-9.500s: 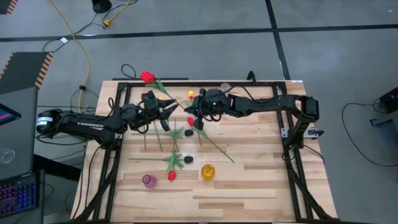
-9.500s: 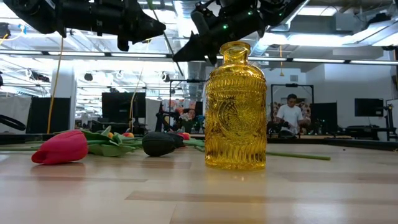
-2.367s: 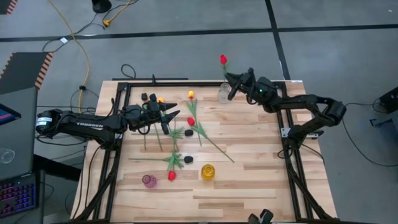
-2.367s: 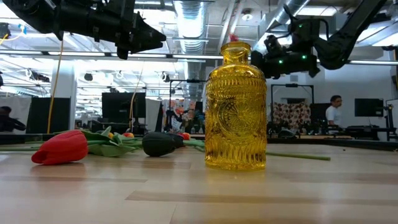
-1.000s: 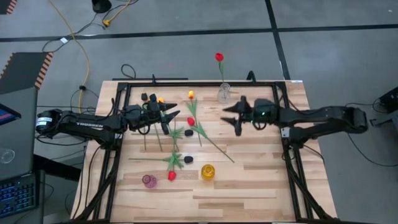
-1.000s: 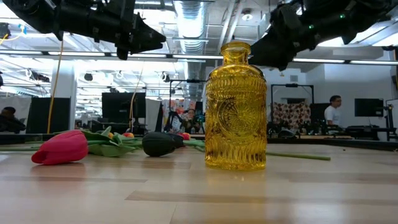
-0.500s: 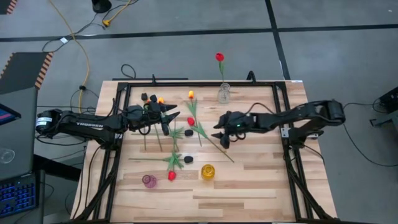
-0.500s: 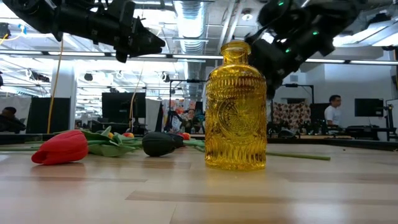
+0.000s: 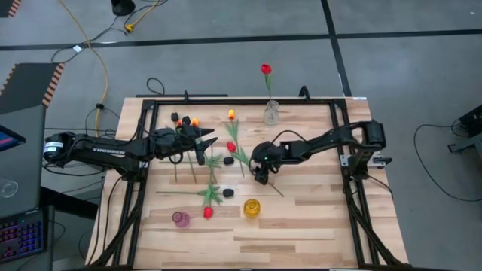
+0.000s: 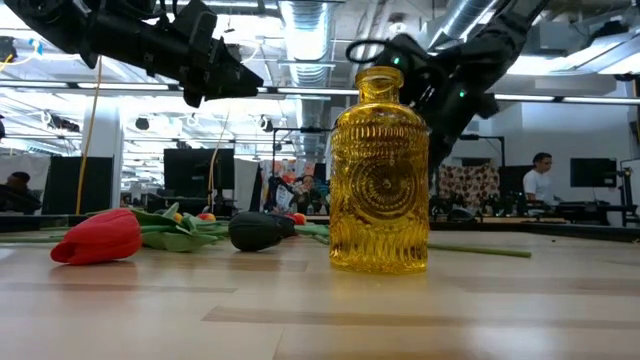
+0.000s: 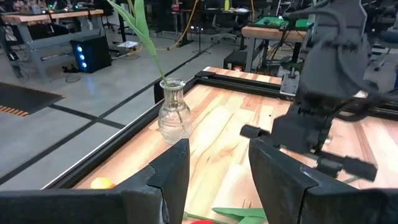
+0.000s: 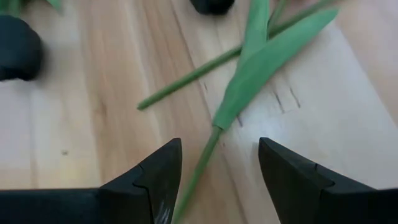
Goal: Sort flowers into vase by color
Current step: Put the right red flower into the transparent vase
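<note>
Several flowers lie on the wooden table [image 9: 316,218]. A red flower [image 9: 265,69] stands with its stem in the clear vase [image 9: 271,113] at the far edge. My right gripper [image 9: 261,173] is open and low over mid-table. Its fingers [image 12: 158,174] stand on either side of a green stem [image 12: 202,163], just past a long leaf [image 12: 267,62]. That stem belongs to a lying red flower [image 9: 231,147]. My left gripper [image 9: 202,141] waits open at the far left with nothing between its fingers [image 11: 168,171], which point toward the clear vase [image 11: 173,115].
A yellow vase [image 9: 251,207] and a purple vase [image 9: 181,218] stand near the front; between them lies a red flower head [image 9: 208,213]. Black heads [image 9: 228,193] and orange heads [image 9: 231,114] lie among green leaves. A black frame [image 9: 343,162] borders the table.
My right gripper has gone from beside the clear vase toward the table's left and near edges, and down over the lying red flower's stem. It has opened. The red flower stays upright in the clear vase.
</note>
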Action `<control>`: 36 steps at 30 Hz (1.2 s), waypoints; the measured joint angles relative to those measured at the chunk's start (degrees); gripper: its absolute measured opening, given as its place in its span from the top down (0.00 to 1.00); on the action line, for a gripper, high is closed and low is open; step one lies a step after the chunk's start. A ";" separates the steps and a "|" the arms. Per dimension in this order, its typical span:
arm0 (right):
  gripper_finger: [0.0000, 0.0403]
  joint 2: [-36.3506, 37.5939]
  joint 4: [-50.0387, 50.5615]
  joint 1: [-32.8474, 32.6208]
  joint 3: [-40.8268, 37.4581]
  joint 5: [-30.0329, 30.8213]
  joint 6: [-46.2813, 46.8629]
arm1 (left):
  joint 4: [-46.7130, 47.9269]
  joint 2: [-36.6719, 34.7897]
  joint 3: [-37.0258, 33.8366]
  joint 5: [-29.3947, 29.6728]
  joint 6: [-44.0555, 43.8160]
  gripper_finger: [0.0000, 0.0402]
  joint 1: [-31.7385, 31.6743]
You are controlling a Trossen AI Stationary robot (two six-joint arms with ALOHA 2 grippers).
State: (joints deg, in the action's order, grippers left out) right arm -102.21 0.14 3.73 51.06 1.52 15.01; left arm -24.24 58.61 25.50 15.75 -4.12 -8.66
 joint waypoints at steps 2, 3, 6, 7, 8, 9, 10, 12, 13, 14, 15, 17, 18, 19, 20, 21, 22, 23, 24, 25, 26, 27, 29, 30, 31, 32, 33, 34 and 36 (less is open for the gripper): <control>0.41 -1.22 0.13 0.00 0.28 0.02 0.00 | 0.07 0.00 0.00 0.00 0.00 0.62 0.00; 0.41 -1.67 0.08 0.00 0.52 0.02 -0.01 | 0.26 0.00 0.00 0.00 -0.01 0.62 0.02; 0.41 -2.11 -0.15 0.00 0.73 0.13 -0.03 | 0.56 0.00 0.00 0.00 0.00 0.62 0.00; 0.41 -2.10 -0.20 0.00 0.73 0.11 -0.03 | 0.59 0.00 0.00 0.02 -0.01 0.62 0.00; 0.41 -2.10 -0.11 0.00 0.73 0.15 -0.05 | 0.62 0.00 0.00 0.02 -0.01 0.62 0.01; 0.42 -2.10 0.02 0.00 0.73 0.13 -0.03 | 0.67 0.00 0.00 0.02 -0.01 0.62 0.00; 0.43 -2.10 0.18 0.00 0.73 0.13 -0.03 | 0.70 0.00 0.00 0.02 0.00 0.62 0.00; 0.46 -2.10 0.70 0.00 0.73 0.15 -0.03 | 0.87 0.00 0.00 0.02 0.00 0.62 0.02; 0.48 -2.10 1.17 0.00 0.73 0.17 -0.03 | 0.91 0.00 0.00 0.02 -0.02 0.62 0.00; 0.49 -2.10 1.63 0.00 0.73 0.24 -0.03 | 0.93 0.00 0.00 0.02 0.00 0.62 0.00; 0.51 -2.08 2.13 0.00 0.75 0.35 -0.04 | 0.91 0.00 0.00 0.02 0.00 0.62 0.00; 0.54 -2.08 2.43 0.00 0.75 0.37 -0.03 | 0.92 0.00 0.00 0.03 -0.01 0.62 0.00; 0.55 -2.08 2.47 -0.04 0.75 0.37 -0.03 | 0.91 0.00 0.00 0.02 0.00 0.62 0.00; 0.56 -2.08 2.54 -0.16 0.75 0.37 -0.03 | 0.91 0.00 0.00 0.02 -0.02 0.62 0.02; 0.57 -2.08 2.63 -0.28 0.75 0.37 -0.03 | 0.91 0.00 0.00 0.02 -0.01 0.62 0.01; 0.58 -2.08 2.78 -0.50 0.75 0.38 -0.03 | 0.91 0.00 0.00 0.02 -0.03 0.62 0.00; 0.58 -2.08 3.00 -0.71 0.75 0.42 -0.03 | 0.91 0.00 0.00 -0.02 -0.11 0.62 0.00; 0.59 -2.05 3.36 -0.96 0.75 0.49 -0.03 | 0.91 0.00 0.00 -0.04 -0.13 0.62 0.01; 0.59 -2.03 3.78 -1.15 0.75 0.57 -0.03 | 0.91 0.00 0.00 -0.04 -0.15 0.62 0.00; 0.60 -1.99 4.33 -1.35 0.75 0.63 -0.03 | 0.91 0.00 0.00 -0.04 -0.17 0.62 0.01; 0.61 -1.97 4.89 -1.61 0.79 0.66 -0.03 | 0.91 0.00 0.00 -0.04 -0.17 0.62 0.01; 0.61 -1.97 5.33 -1.79 0.81 0.67 -0.03 | 0.89 0.00 0.00 -0.05 -0.20 0.62 0.00; 0.63 -1.94 5.74 -2.21 0.79 0.71 -0.03 | 0.89 0.00 0.00 -0.05 -0.20 0.62 0.00; 0.64 -1.94 5.83 -2.46 0.79 0.78 -0.03 | 0.89 0.00 0.00 -0.07 -0.20 0.62 0.00; 0.65 -1.94 5.89 -2.64 0.79 0.83 -0.01 | 0.89 0.00 0.00 -0.07 -0.20 0.62 0.01; 0.67 -1.94 5.99 -2.76 0.77 0.84 0.00 | 0.87 0.00 0.00 -0.07 -0.20 0.62 0.02; 0.68 -1.94 6.08 -2.84 0.75 0.83 0.00 | 0.87 0.00 0.00 -0.07 -0.20 0.62 0.01; 0.69 -1.92 6.12 -2.86 0.75 0.81 0.02 | 0.87 0.00 0.00 -0.07 -0.20 0.62 0.02; 0.72 -1.94 6.18 -2.86 0.75 0.73 0.17 | 0.87 0.00 0.00 -0.09 -0.20 0.62 0.00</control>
State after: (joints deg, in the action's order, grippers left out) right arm -104.16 6.32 0.86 51.81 2.25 15.18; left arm -23.38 58.61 25.50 15.66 -4.32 -8.67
